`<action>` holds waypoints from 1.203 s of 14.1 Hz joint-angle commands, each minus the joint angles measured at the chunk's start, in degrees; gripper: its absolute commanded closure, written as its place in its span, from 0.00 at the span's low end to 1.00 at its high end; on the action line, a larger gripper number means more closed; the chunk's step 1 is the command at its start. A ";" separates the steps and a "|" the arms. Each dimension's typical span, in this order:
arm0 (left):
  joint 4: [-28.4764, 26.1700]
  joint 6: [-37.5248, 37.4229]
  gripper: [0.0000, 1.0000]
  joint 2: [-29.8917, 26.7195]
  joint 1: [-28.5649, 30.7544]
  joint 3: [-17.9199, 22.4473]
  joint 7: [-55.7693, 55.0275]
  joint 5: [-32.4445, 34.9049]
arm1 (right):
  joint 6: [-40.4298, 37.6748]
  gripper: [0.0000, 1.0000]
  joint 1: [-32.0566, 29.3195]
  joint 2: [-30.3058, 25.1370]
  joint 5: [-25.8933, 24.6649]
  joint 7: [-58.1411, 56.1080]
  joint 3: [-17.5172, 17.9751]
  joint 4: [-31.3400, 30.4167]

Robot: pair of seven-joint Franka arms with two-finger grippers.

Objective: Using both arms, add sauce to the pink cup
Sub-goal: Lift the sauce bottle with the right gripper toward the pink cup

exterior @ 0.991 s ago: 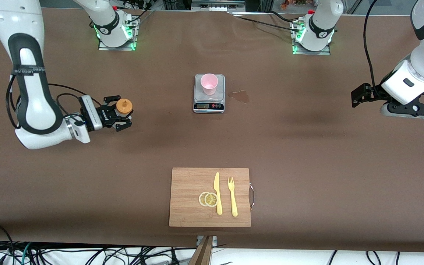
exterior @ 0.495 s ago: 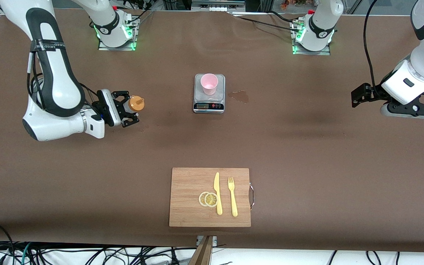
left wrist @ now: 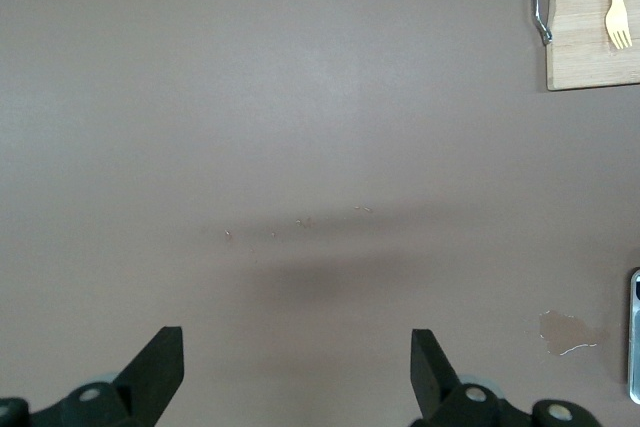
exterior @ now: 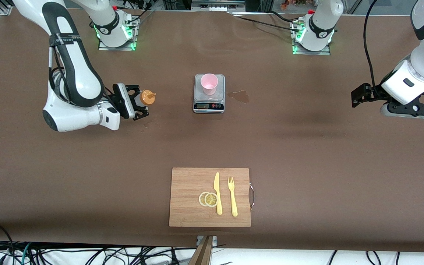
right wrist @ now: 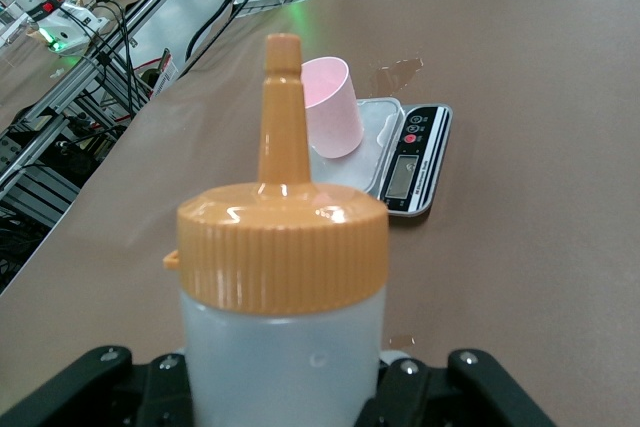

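Orange-capped, the sauce [exterior: 147, 98] sits clamped in the right hand [exterior: 137, 102], its translucent body between the black fingers [exterior: 134, 89] and its nozzle tilted toward the cup [exterior: 209, 84]. The right hand holds it in the air over bare table [exterior: 307, 147] toward the right arm's end, well apart from the scale [exterior: 209, 93]. In the right wrist view the sauce [right wrist: 282, 297] fills the foreground, with the cup [right wrist: 333, 107] and the scale [right wrist: 400, 152] seen past the nozzle tip.

The cup stands upright on the grey scale, near the middle of the table and closer to the arm bases than to the front camera. A small wet stain [exterior: 239, 96] marks the table just beside the scale, toward the left arm's end.

The left hand [exterior: 359, 95] waits over the table at the left arm's end. In the left wrist view its fingers [left wrist: 160, 372] stand wide apart with nothing between them.

A wooden board [exterior: 190, 191] lies nearer to the front camera than the scale. It carries two lemon slices [exterior: 208, 199], a yellow knife [exterior: 217, 193] and a yellow fork [exterior: 232, 196], side by side.
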 commanded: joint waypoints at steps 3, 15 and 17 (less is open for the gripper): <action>1.50 -0.42 0.00 0.77 -0.28 0.35 1.43 -0.83 | 1.10 0.84 1.43 -2.64 -1.01 8.31 1.62 -1.79; 1.50 -1.13 0.00 0.68 -0.28 -0.18 1.43 -1.00 | 4.79 0.84 17.43 -2.81 -11.38 27.48 1.62 -2.84; 1.50 -1.21 0.00 0.68 -0.28 -0.18 1.43 -1.00 | 4.96 0.84 18.93 -2.64 -11.73 29.16 1.62 -2.84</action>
